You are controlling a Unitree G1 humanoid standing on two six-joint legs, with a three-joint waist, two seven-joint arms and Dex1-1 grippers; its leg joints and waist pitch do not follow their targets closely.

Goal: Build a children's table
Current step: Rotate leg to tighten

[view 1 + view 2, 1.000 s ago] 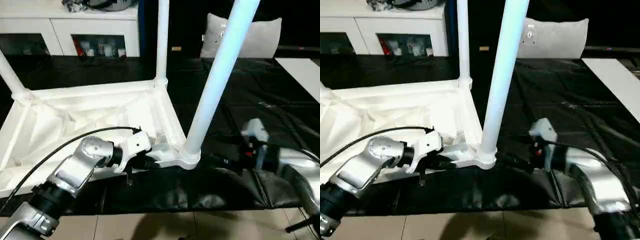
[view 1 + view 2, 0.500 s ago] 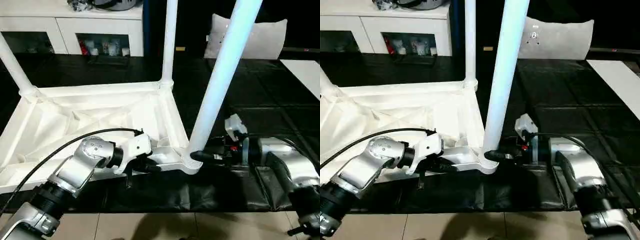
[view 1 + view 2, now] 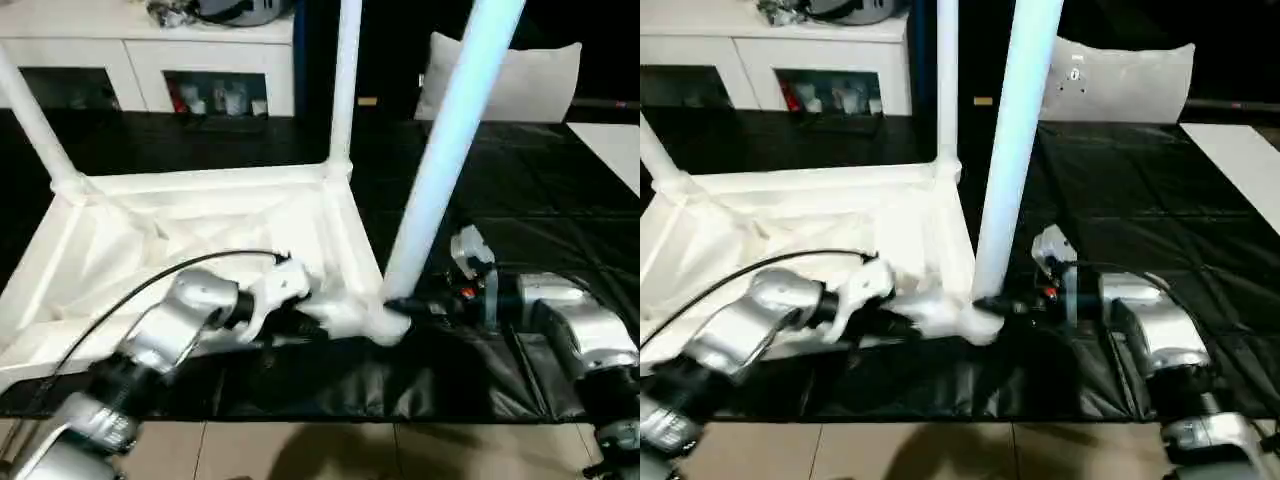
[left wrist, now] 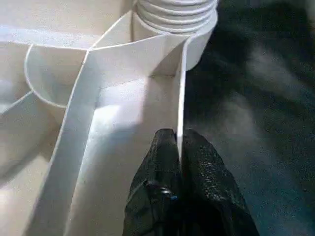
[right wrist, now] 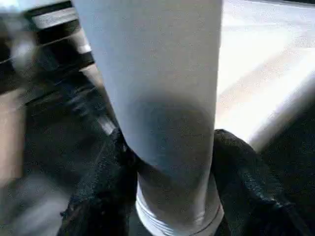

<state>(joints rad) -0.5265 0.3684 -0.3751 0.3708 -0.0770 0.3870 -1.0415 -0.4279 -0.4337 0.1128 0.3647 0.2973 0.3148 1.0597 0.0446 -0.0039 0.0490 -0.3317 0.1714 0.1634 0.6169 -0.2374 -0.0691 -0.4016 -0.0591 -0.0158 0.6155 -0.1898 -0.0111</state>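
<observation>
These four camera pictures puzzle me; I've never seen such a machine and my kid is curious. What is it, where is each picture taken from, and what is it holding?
It is a humanoid robot assembling a children's table. Two pictures come from its head, looking down over its silver arms. The white tabletop lies upside down on a black mat, with legs standing in its corners. The other two pictures come from cameras on its wrists. The left claw is shut on the tabletop's thin edge wall. The right claw has a black finger on each side of the nearest leg, just above its socket. A white cabinet stands behind.
</observation>
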